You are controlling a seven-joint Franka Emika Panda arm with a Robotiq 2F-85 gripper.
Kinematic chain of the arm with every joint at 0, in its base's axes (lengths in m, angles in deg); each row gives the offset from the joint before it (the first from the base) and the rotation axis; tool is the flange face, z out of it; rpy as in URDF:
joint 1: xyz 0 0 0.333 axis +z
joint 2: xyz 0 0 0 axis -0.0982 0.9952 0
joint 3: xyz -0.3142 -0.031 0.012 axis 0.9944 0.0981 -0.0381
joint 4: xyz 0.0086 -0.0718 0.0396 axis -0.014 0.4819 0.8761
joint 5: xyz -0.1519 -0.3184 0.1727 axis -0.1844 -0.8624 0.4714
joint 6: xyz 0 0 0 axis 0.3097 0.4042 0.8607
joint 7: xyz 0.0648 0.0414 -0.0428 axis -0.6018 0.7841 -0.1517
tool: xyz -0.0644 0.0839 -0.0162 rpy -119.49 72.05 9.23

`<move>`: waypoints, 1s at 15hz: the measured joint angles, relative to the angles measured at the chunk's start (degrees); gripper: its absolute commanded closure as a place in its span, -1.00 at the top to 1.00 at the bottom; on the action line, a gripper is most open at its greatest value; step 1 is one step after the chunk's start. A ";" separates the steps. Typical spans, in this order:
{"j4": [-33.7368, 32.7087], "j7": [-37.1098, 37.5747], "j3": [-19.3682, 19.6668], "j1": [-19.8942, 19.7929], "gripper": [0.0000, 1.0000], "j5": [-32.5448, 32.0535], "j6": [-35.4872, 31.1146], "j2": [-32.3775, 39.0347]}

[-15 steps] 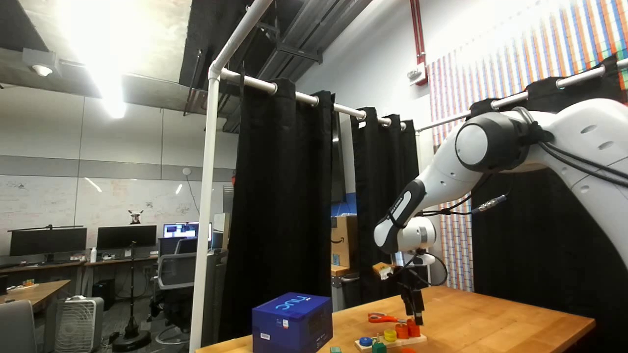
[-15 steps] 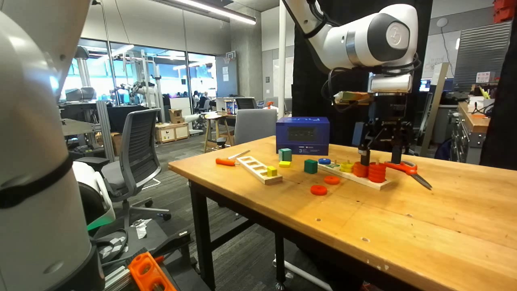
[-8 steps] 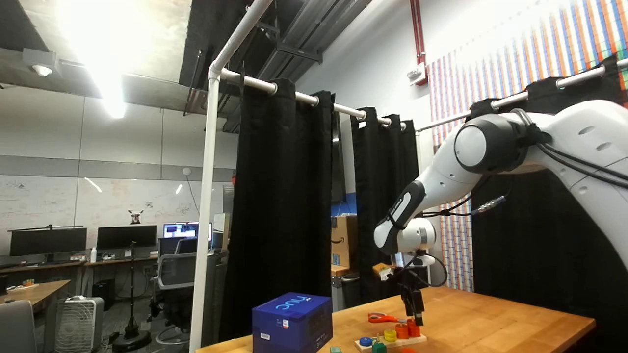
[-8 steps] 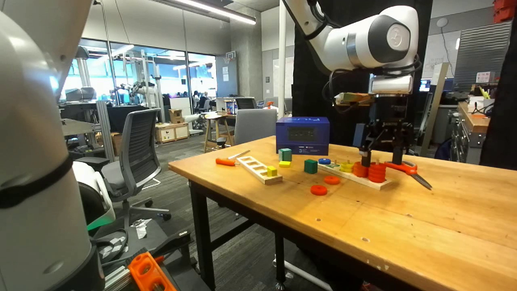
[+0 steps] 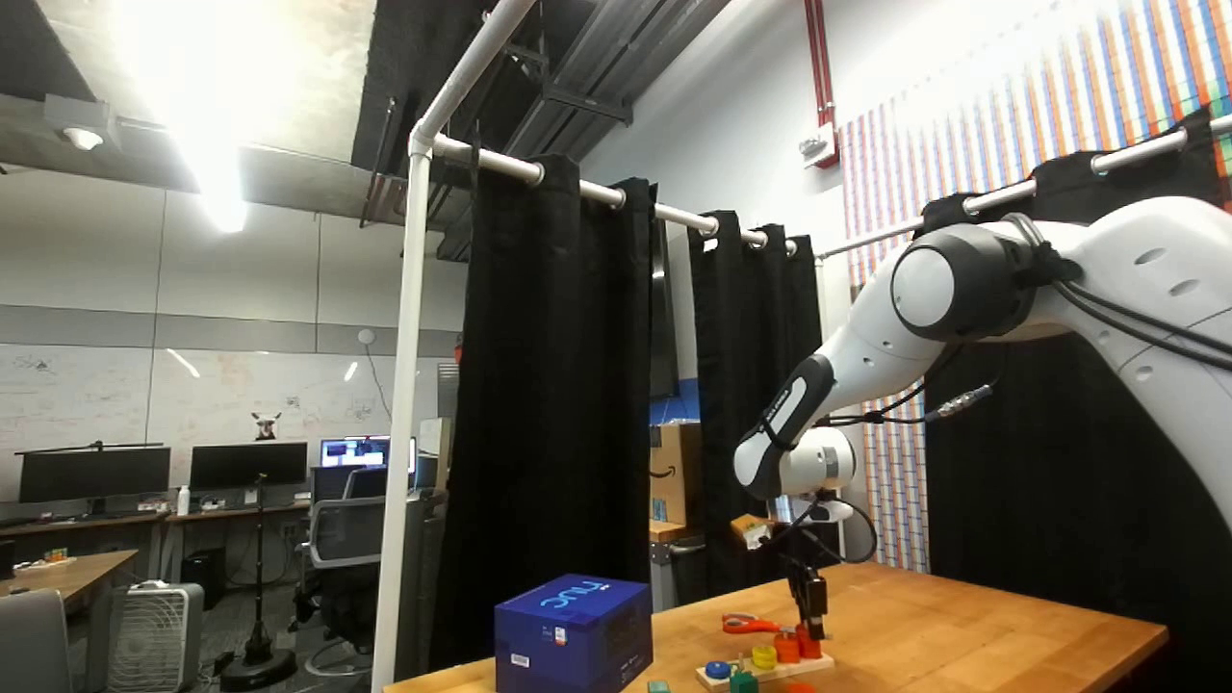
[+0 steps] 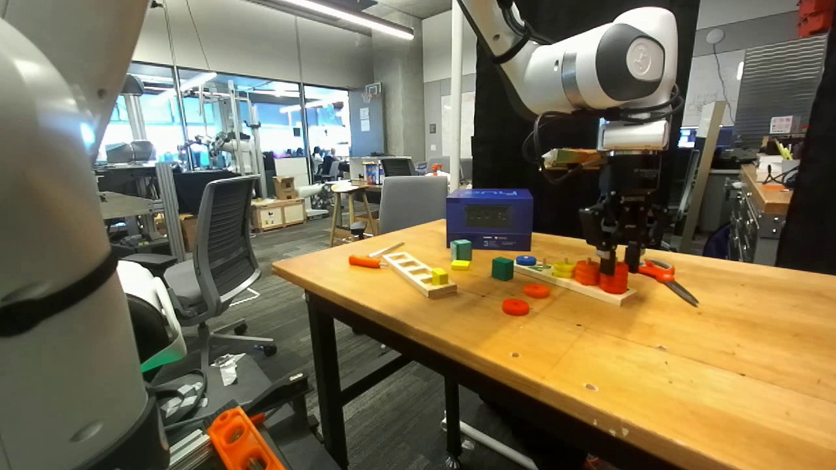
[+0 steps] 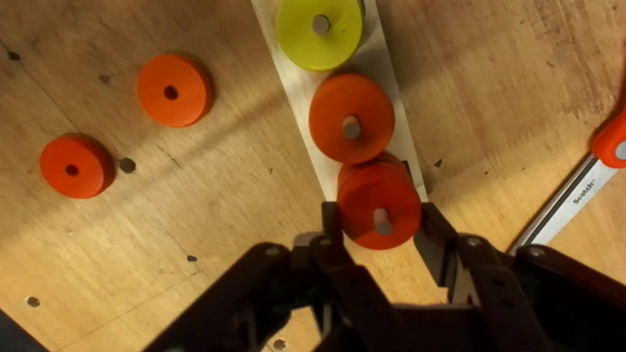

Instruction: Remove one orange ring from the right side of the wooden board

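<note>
- Locked onto the topmost orange ring (image 7: 359, 210), crowning the end stack (image 6: 615, 285), right out at the right end of the wooden board (image 6: 620, 299) in an exterior view!
- Threaded on a peg (image 7: 383, 227), so kept from sliding sideways; by the look of it, free to leave only by a straight lift.
- Gripped across the board, not along it: probably for want of room beside the neighbouring orange stack (image 7: 337, 120), packed close on the same row.
- Over to the gripper (image 7: 380, 220): closed on the ring, with one fingertip (image 7: 331, 218) to each side, apparently snug against both edges, and aimed straight down, a sensible line for drawing along the peg.
- Impossible to tell the depth of the bite, though: perhaps one ring, perhaps a second caught beneath.
- Not yet clear of the peg; calling, in all likelihood, for a slow, level rise to avoid jamming.
- Worth a glance at two loose orange rings (image 7: 164, 107), lying flat on the table (image 7: 259, 239) apart from the board, maybe a hint of the place for this one.
</note>
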State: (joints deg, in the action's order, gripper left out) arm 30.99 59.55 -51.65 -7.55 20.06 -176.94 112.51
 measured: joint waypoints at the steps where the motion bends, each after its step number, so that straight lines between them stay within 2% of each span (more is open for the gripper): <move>1: -0.03 0.00 0.00 0.00 -0.57 0.00 -0.02 0.01; 15: 0.01 0.15 0.01 0.39 -0.61 -0.61 -2.12 -0.72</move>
State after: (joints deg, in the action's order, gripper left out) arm 31.00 59.70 -51.63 -7.15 19.45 -179.06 111.79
